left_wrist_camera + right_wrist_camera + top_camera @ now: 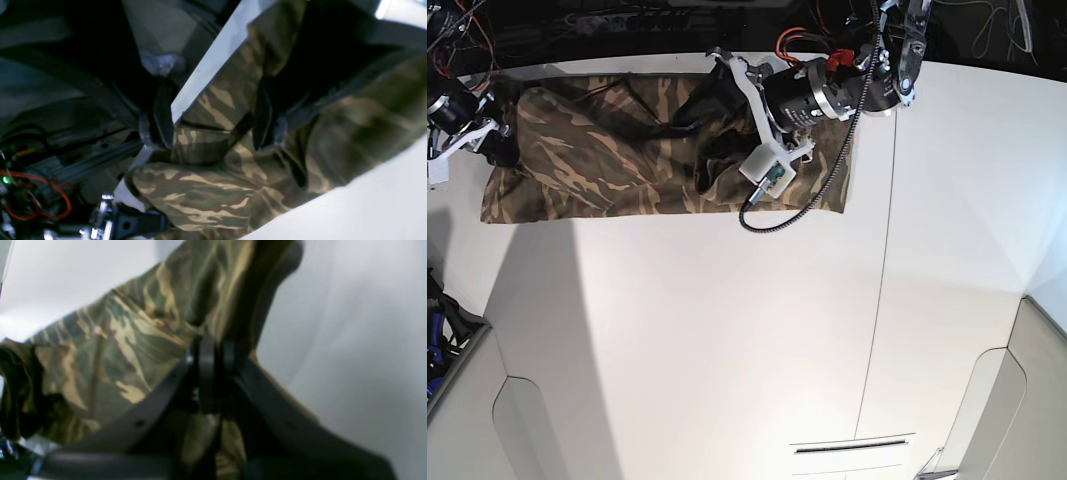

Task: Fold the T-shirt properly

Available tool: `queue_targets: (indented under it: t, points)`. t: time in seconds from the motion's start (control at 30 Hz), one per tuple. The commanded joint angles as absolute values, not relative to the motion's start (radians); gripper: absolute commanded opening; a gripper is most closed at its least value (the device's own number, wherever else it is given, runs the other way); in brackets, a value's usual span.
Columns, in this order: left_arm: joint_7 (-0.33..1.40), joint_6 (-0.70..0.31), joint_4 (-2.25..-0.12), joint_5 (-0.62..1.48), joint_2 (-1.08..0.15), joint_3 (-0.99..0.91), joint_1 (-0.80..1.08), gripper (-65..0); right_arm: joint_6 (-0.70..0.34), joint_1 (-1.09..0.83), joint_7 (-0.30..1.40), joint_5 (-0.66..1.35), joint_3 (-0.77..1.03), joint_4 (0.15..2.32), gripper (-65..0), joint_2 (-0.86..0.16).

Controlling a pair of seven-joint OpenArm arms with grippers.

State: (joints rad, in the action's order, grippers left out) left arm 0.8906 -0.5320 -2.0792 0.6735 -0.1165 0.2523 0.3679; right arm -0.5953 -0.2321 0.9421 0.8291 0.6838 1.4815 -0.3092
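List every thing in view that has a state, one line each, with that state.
T-shirt: lying along the far edge of the table, bunched and partly folded, not flat.
Left gripper: open, fingers either side of a fold of cloth.
Right gripper: shut on the T-shirt, cloth pinched and pulled up.
Table: white, the shirt at its far edge.

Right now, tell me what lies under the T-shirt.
The white table lies under the T-shirt, showing all around it. Whatever else is beneath the cloth is covered; the left hand hides part of it.
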Motion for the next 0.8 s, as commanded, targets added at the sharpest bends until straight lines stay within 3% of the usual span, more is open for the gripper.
queue_targets:
  t: [0.0, 0.3, 0.77]
  points:
    - [0.882, -0.557, -2.104, 0.714, -0.120, 0.254, 0.366, -24.5, -0.599, -0.220, 0.924, 0.846, 0.699, 1.497, -65.0, -0.342]
    - [0.909, -0.596, -2.106, 0.756, -0.119, 0.238, 0.366, -24.5, -0.599, -0.205, 0.957, 0.942, 0.700, 1.534, -65.0, -0.449]
    - [0.913, -0.595, -2.080, 0.660, -0.119, -0.006, 0.369, -24.5, -0.599, -0.205, 0.992, 0.991, 0.696, 1.888, -65.0, -0.414]
